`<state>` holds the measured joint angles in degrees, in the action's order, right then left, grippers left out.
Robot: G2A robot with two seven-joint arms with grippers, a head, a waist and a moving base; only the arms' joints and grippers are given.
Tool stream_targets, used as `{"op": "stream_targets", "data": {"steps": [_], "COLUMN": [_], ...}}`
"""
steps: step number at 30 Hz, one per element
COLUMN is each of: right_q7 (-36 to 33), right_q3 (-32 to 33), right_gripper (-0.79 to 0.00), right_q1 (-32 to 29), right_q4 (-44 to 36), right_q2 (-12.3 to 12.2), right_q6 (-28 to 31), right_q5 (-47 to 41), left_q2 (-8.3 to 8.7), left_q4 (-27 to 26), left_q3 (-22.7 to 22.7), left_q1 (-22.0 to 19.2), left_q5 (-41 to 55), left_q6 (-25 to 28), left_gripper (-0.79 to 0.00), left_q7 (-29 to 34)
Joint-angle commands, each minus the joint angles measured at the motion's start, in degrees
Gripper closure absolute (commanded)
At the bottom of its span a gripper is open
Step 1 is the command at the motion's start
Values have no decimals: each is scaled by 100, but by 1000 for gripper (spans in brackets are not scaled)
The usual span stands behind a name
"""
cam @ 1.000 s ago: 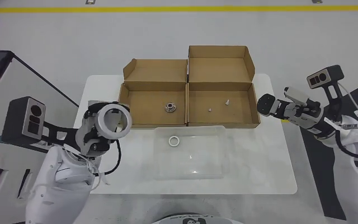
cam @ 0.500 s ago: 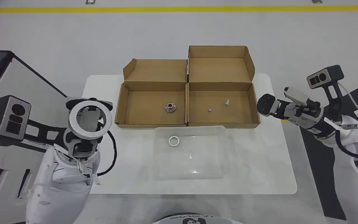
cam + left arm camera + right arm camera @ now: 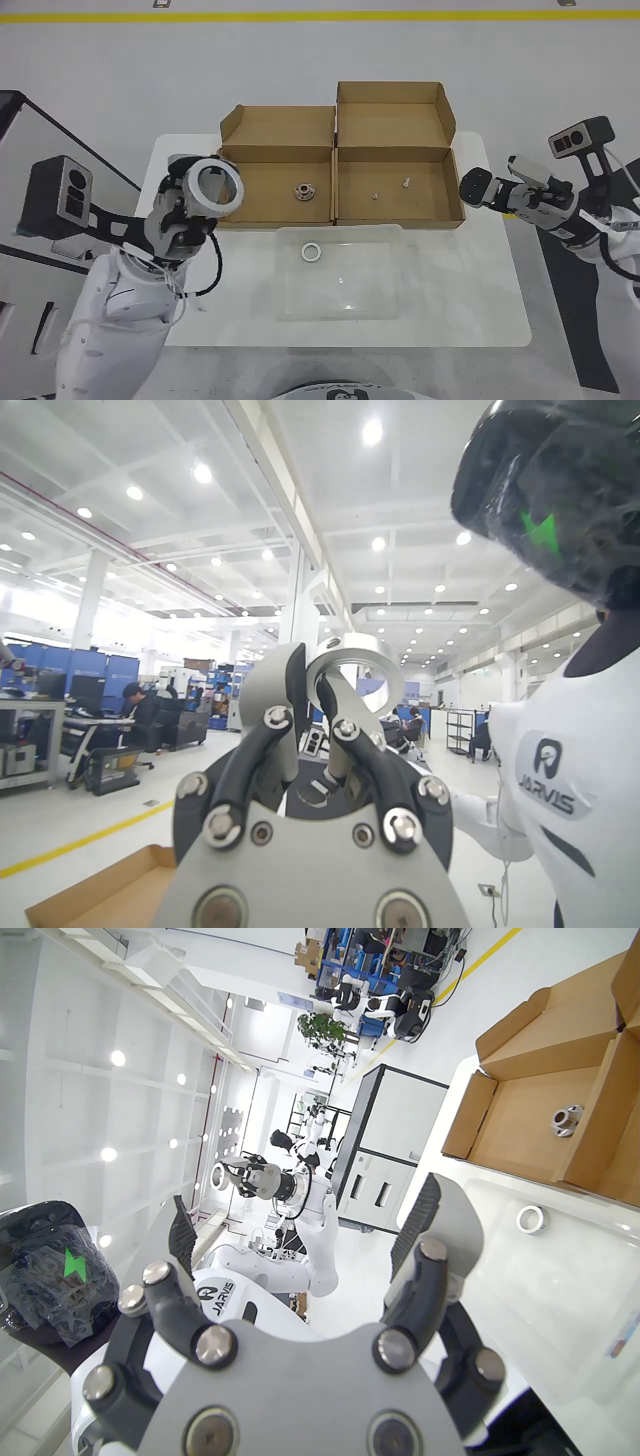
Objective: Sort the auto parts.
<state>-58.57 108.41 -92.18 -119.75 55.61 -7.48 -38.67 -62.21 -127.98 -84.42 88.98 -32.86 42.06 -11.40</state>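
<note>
My left gripper (image 3: 310, 685) is shut on the rim of a large metal ring (image 3: 357, 670), one finger inside it and one outside. From above, the ring (image 3: 217, 187) hangs over the left edge of the left cardboard box (image 3: 255, 200), which holds a flanged metal part (image 3: 303, 189). Two small screws (image 3: 374, 196) lie in the right cardboard box (image 3: 440, 195). A small metal ring (image 3: 311, 252) lies in the clear tray (image 3: 350, 290). My right gripper (image 3: 300, 1228) is open with nothing in it, and it hovers (image 3: 466, 187) off that box's right end.
Both boxes stand side by side at the back of the white table (image 3: 480, 310), lids folded back. The clear tray sits just in front of them. A light grey cabinet (image 3: 40, 130) stands left of the table.
The left arm, still holding the large ring, swung out to the left and then back right and farther away, up to the left box's edge. The right arm has kept still.
</note>
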Motion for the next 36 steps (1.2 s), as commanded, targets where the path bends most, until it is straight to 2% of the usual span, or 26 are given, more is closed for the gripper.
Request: {"op": "stream_targets", "data": {"steps": [1, 5, 12, 16, 22, 32, 36], "right_q7": [0, 0, 0, 0, 0, 0, 0], "right_q3": [0, 0, 0, 0, 0, 0, 0], "right_gripper": [-785, -785, -785, -785, -785, -785, -785], "right_q1": [0, 0, 0, 0, 0, 0, 0], "right_q4": [0, 0, 0, 0, 0, 0, 0], "right_q2": [0, 0, 0, 0, 0, 0, 0], "right_q6": [0, 0, 0, 0, 0, 0, 0], "right_q5": [0, 0, 0, 0, 0, 0, 0], "left_q2": [-11, -22, 10, 30, 49, 25, -18], "left_q4": [139, 343, 575, 642, 791, 1639, 2152], "left_q3": [68, 108, 118, 140, 333, 1022, 1304], "left_q1": [-104, -333, -577, -574, -801, -1911, -2329], "left_q5": [-252, -773, -1824, -2080, -2687, -3891, -4138], "left_q6": [-257, -554, -476, -566, -715, -681, -793], "left_gripper": [0, 0, 0, 0, 0, 0, 0], "left_q7": [205, 528, 1258, 1752, 2543, 3575, 3670]}}
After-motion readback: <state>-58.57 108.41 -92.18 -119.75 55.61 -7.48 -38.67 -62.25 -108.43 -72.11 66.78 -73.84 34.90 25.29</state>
